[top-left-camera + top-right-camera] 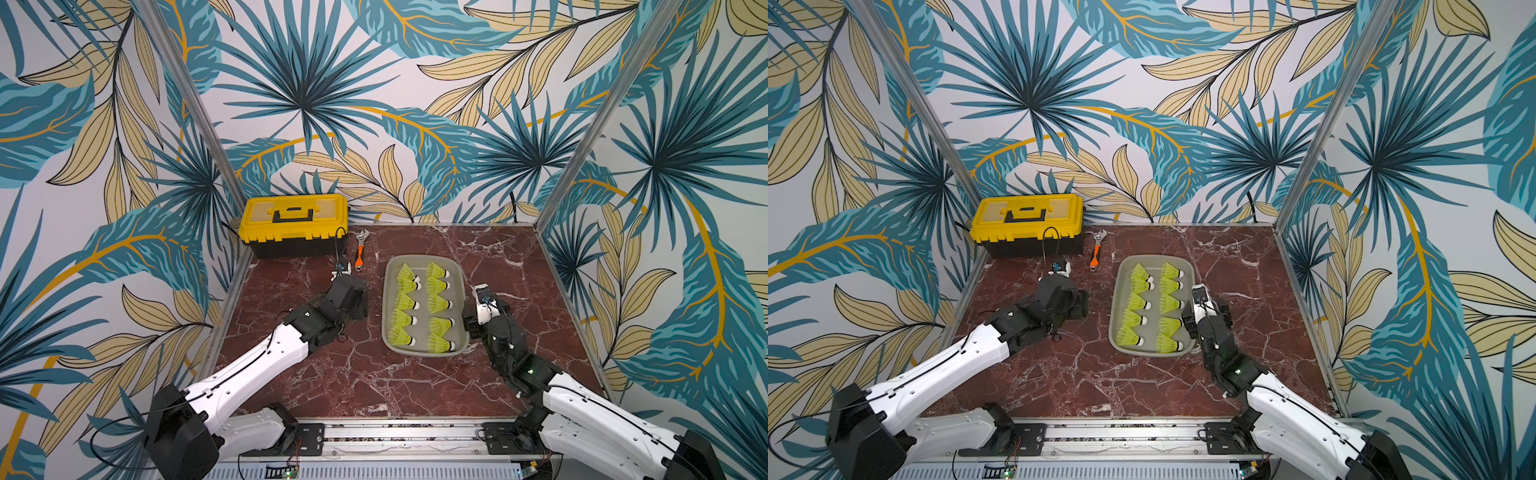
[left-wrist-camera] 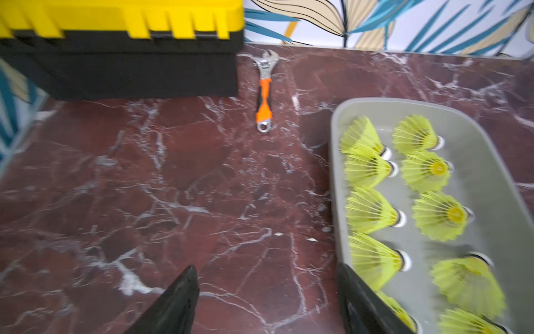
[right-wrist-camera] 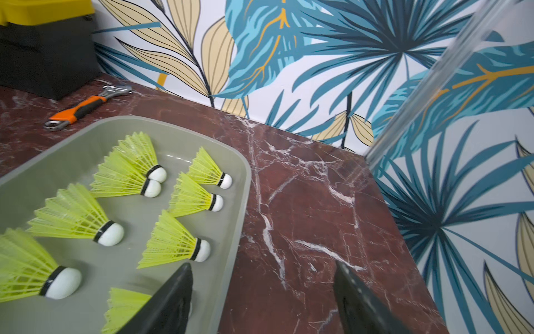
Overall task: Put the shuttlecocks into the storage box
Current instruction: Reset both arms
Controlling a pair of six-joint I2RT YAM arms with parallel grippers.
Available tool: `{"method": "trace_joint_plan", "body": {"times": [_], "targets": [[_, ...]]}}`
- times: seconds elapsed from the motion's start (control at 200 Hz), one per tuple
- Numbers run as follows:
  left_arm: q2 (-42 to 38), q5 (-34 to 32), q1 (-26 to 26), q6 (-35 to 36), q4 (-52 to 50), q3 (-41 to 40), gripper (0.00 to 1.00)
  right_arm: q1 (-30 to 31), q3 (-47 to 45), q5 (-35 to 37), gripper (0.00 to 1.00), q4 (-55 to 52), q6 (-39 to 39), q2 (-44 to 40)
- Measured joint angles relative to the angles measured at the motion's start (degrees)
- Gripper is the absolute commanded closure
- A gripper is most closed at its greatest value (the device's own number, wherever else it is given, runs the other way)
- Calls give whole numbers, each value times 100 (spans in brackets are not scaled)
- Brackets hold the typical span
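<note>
I count ten shuttlecocks point(image 1: 436, 305) lying in two rows of five inside the one grey storage box point(image 1: 385, 299), and none on the marble table point(image 1: 332, 374), so I judge the job done. The box sits between my claws, just beside each. My left claw point(image 2: 265, 269) gapes wide and empty, and so does my right claw point(image 3: 263, 264). Beyond the left claw sit one yellow toolbox point(image 1: 293, 220) and one wrench point(image 1: 359, 251).

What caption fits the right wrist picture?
Neon shuttlecocks rest in the grey storage box, right fingers open beside its rim.
</note>
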Motion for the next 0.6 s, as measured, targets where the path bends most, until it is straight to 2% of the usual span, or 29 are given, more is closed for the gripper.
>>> {"method": "trace_joint_plan", "body": {"times": [0.215, 0.29, 0.431, 0.596], "targets": [[-697, -1071, 424, 496, 544, -730, 2, -343, 0, 304, 19, -7, 321, 164], [-881, -1318, 568, 728, 841, -1003, 0, -544, 0, 273, 18, -9, 435, 179], [-1095, -1456, 892, 1130, 1493, -1554, 0, -1049, 0, 20, 18, -35, 640, 284], [-1165, -1272, 1381, 1523, 2236, -2225, 0, -1611, 0, -404, 18, -9, 809, 470]]}}
